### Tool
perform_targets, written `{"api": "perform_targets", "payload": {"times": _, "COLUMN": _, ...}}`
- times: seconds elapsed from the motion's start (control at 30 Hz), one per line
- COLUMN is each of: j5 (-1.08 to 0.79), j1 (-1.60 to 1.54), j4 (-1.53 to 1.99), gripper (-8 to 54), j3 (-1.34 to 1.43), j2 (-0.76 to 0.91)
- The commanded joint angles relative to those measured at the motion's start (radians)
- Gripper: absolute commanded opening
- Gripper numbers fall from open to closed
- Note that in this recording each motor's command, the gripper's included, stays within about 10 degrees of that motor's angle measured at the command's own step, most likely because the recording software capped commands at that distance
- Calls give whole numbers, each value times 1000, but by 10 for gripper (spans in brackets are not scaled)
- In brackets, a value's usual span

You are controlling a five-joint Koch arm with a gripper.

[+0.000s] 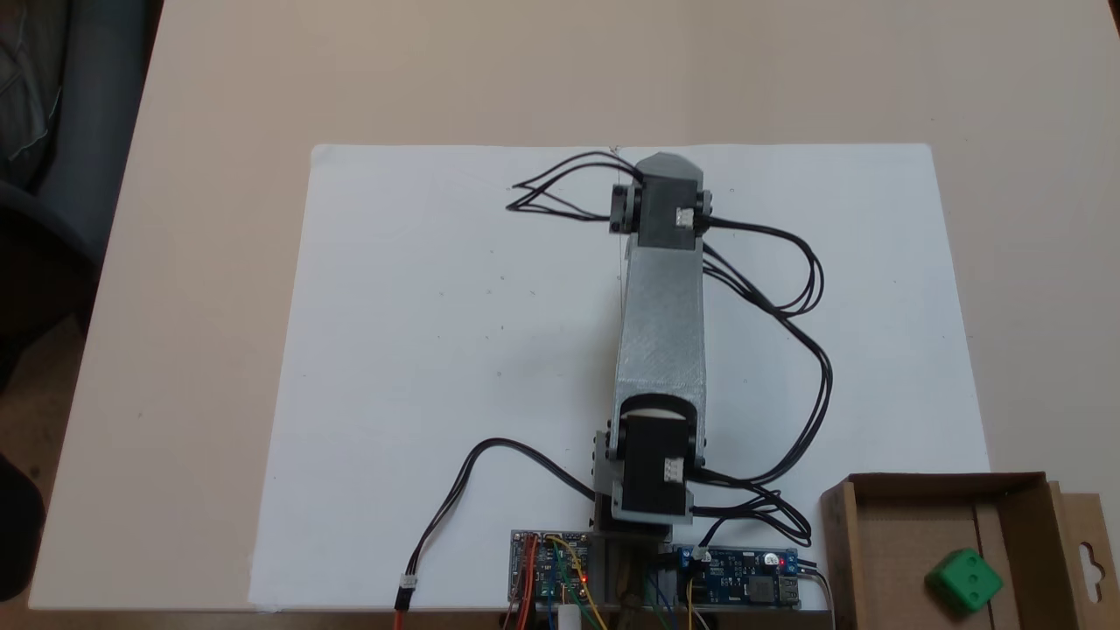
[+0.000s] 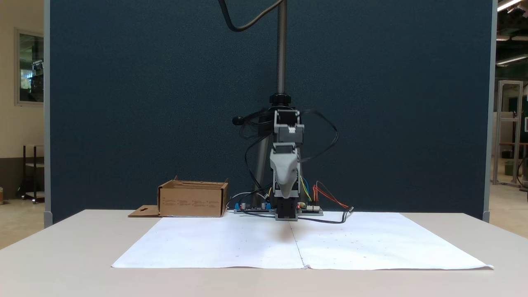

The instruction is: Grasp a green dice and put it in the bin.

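Observation:
The green dice [image 1: 962, 580] lies on the floor of the bin [image 1: 945, 481], a shallow brown cardboard box at the lower right of a fixed view. From the front, the bin [image 2: 193, 201] stands left of the arm's base, and its wall hides the dice. The arm reaches out from its base over the middle of the table. My gripper [image 2: 284, 187] hangs tip-down in front of the base, well away from the bin. Its grey jaws lie one behind the other, with nothing visibly held.
A large white paper sheet [image 1: 437, 350] covers the table's middle. Circuit boards [image 1: 739, 577] and loose black cables [image 1: 787, 289] sit around the arm's base. The bin's flap [image 2: 142, 211] lies flat on the table. A dark blue partition [image 2: 123, 103] stands behind.

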Motion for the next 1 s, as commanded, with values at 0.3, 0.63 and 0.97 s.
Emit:
{"api": "perform_targets", "payload": {"times": 0.3, "j5": 8, "j1": -89, "j4": -564, "gripper": 430, "j3": 572, "j2": 219}}
{"api": "perform_targets", "payload": {"times": 0.63, "j5": 6, "j1": 26, "j4": -1009, "gripper": 413, "j3": 894, "j2": 279}}
{"api": "perform_targets", "payload": {"times": 0.97, "j5": -17, "j1": -5, "j4": -1442, "gripper": 413, "j3": 1210, "j2": 428}}
